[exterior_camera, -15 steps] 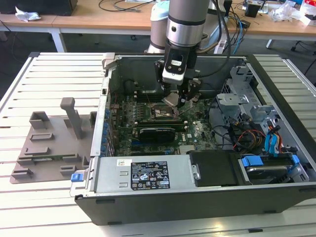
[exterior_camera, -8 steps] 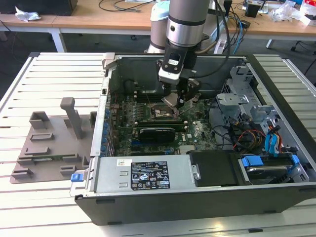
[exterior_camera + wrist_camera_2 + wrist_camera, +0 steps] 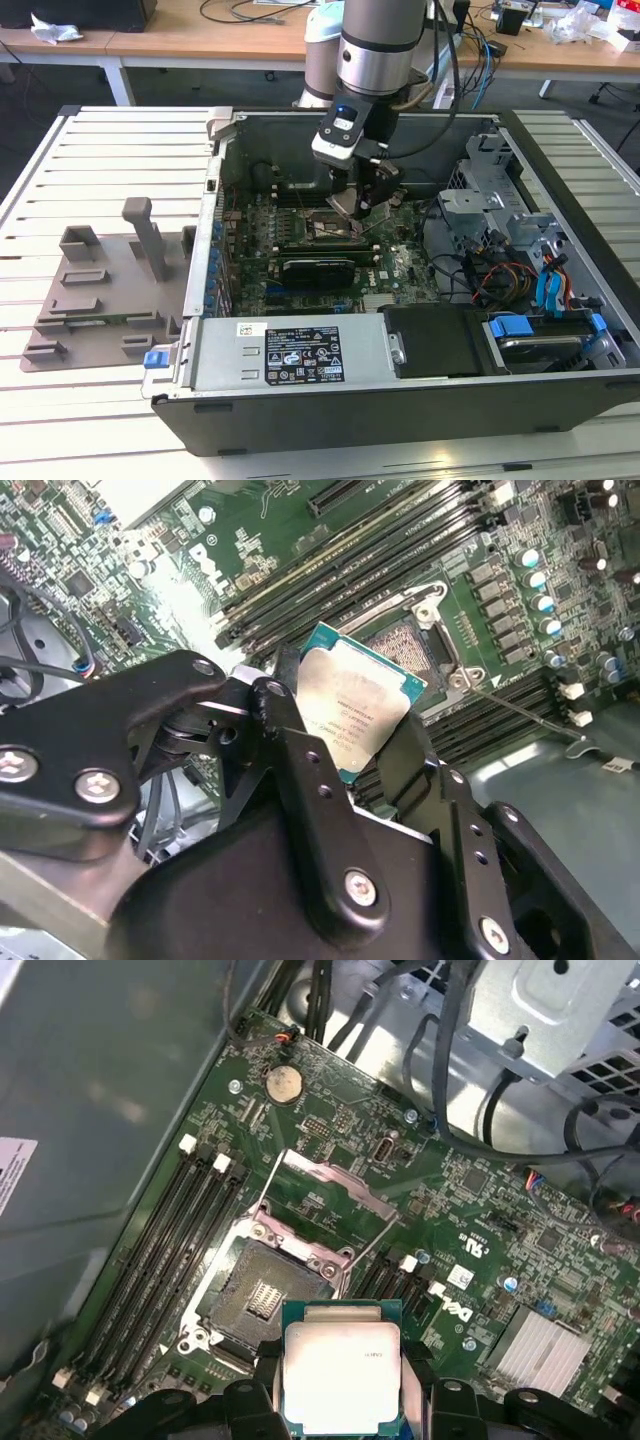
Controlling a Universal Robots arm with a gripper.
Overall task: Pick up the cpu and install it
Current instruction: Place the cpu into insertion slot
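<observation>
The cpu (image 3: 355, 705) is a flat square chip with a silvery metal top and a green rim, and my gripper (image 3: 350, 725) is shut on it, one black finger (image 3: 300, 770) against each side. In the first wrist view the cpu (image 3: 342, 1370) hangs just beside the open socket (image 3: 262, 1295), whose metal load plate (image 3: 325, 1200) is swung up. That socket (image 3: 405, 645) lies bare just beyond the chip. In the exterior view my gripper (image 3: 358, 205) is low inside the computer case, over the socket (image 3: 325, 228) on the motherboard.
The green motherboard (image 3: 395, 265) carries a black graphics card (image 3: 318, 268) and dark memory slots (image 3: 175, 1230). Cables (image 3: 500, 275) and a drive cage (image 3: 480, 205) fill the exterior view's right. A grey plastic tray (image 3: 100, 290) lies outside the case on the exterior view's left.
</observation>
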